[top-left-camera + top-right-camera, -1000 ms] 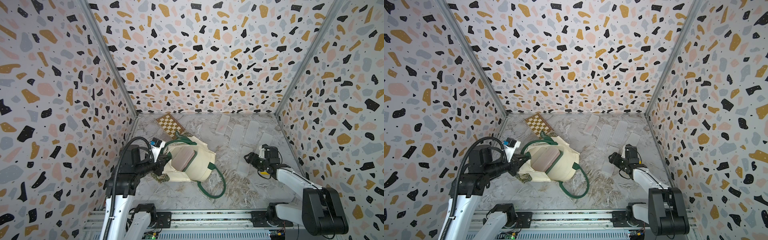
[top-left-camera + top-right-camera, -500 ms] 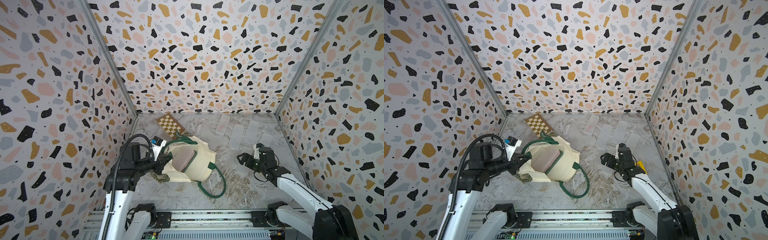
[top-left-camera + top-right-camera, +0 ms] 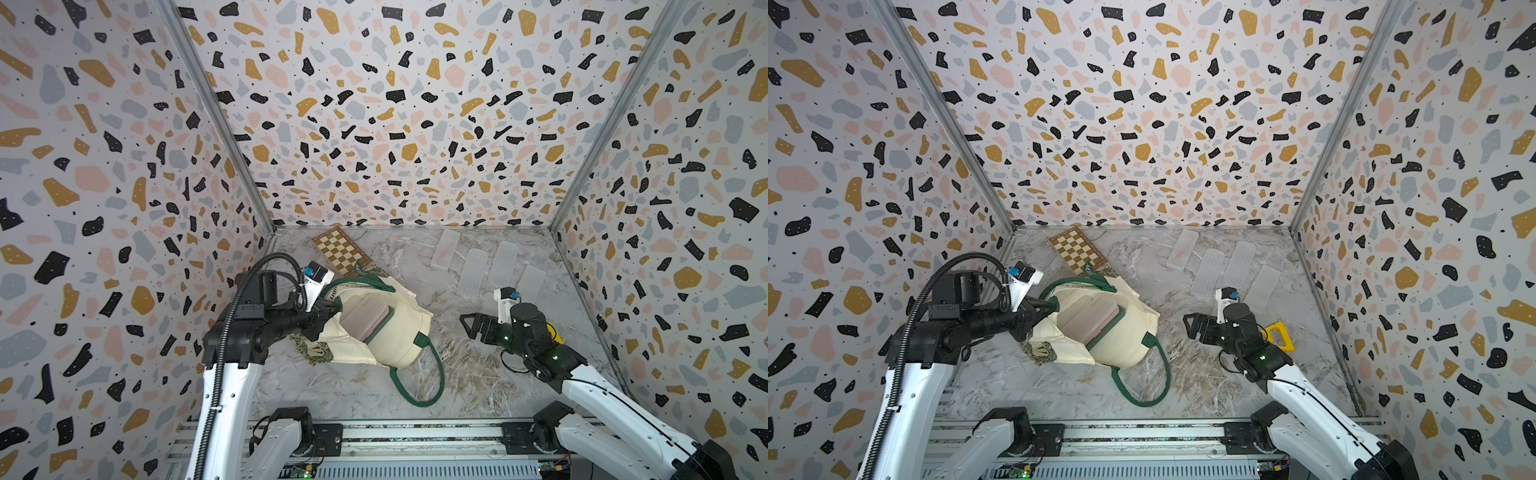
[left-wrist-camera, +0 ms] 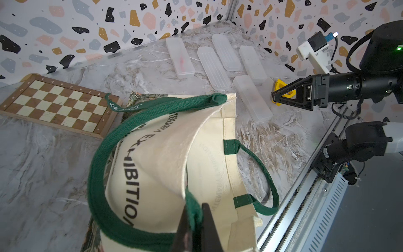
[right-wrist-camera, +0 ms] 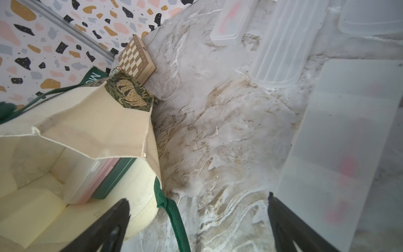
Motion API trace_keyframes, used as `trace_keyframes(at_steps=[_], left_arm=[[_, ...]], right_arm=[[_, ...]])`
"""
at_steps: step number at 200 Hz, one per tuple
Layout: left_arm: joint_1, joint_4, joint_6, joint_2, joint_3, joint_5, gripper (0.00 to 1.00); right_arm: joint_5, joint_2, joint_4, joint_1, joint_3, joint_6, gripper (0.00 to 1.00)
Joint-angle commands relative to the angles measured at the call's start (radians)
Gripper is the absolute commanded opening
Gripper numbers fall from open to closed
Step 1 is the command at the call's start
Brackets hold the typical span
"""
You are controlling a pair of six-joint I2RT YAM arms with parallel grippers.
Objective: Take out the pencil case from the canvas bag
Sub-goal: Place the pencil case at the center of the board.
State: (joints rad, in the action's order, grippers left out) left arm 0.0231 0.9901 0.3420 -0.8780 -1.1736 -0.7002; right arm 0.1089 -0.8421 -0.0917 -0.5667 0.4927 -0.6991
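The cream canvas bag (image 3: 397,338) (image 3: 1121,343) lies on its side left of the table's middle, mouth held open. My left gripper (image 3: 330,308) (image 4: 196,210) is shut on the green strap handle (image 4: 98,174) at the bag's rim. Inside the bag lies a pinkish translucent pencil case (image 3: 368,318) (image 3: 1090,318) (image 5: 87,181) on a dark green flat thing. My right gripper (image 3: 467,326) (image 3: 1188,326) (image 5: 197,198) is open and holds nothing. It stands a short way right of the bag, pointing at its mouth.
A wooden chessboard (image 3: 340,251) lies at the back left, touching the bag. Several translucent plastic cases (image 3: 473,272) lie at the back right, one close beside my right gripper (image 5: 340,152). A yellow thing (image 3: 1279,334) sits behind the right wrist. The bag's other strap (image 3: 419,384) loops toward the front.
My right gripper has moved left toward the bag and its jaws have spread wider. The left gripper has risen a little and the bag has shifted slightly.
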Motion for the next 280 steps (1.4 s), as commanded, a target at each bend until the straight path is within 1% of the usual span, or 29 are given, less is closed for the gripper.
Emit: trace_keyframes(at_steps=[1, 36, 54, 78, 95, 128, 166, 188, 208, 235, 280], left_arm=[[0.005, -0.061, 0.045, -0.002, -0.068, -0.033, 0.0], [0.005, -0.07, 0.051, -0.044, -0.094, -0.036, 0.0], [0.004, -0.069, 0.074, -0.054, -0.103, -0.041, 0.0], [0.004, -0.065, 0.099, -0.063, -0.116, -0.044, 0.0], [0.005, -0.058, 0.117, -0.068, -0.126, -0.043, 0.0], [0.004, -0.035, 0.171, -0.076, -0.136, -0.064, 0.0], [0.005, -0.015, 0.211, -0.076, -0.123, -0.075, 0.0], [0.005, -0.002, 0.238, -0.069, -0.111, -0.082, 0.0], [0.005, -0.01, 0.242, -0.062, -0.094, -0.088, 0.0], [0.005, 0.011, 0.267, -0.053, -0.085, -0.109, 0.0], [0.005, 0.017, 0.301, -0.022, -0.029, -0.116, 0.0]], right_arm=[[-0.074, 0.01, 0.052, -0.093, 0.044, -0.006, 1.0], [-0.185, -0.031, 0.14, -0.308, 0.087, 0.021, 1.0], [-0.224, -0.085, 0.183, -0.408, 0.116, 0.03, 0.99], [-0.297, -0.184, 0.192, -0.519, 0.177, 0.038, 1.0], [-0.322, -0.252, 0.208, -0.573, 0.213, 0.047, 1.0], [-0.342, -0.347, 0.24, -0.647, 0.268, 0.069, 1.0], [-0.347, -0.453, 0.236, -0.689, 0.333, 0.077, 0.99], [-0.38, -0.527, 0.21, -0.718, 0.38, 0.085, 0.97], [-0.466, -0.616, 0.129, -0.754, 0.451, 0.098, 0.97], [-0.489, -0.722, 0.061, -0.758, 0.513, 0.076, 0.95], [-0.45, -0.822, 0.056, -0.759, 0.552, 0.057, 0.94]])
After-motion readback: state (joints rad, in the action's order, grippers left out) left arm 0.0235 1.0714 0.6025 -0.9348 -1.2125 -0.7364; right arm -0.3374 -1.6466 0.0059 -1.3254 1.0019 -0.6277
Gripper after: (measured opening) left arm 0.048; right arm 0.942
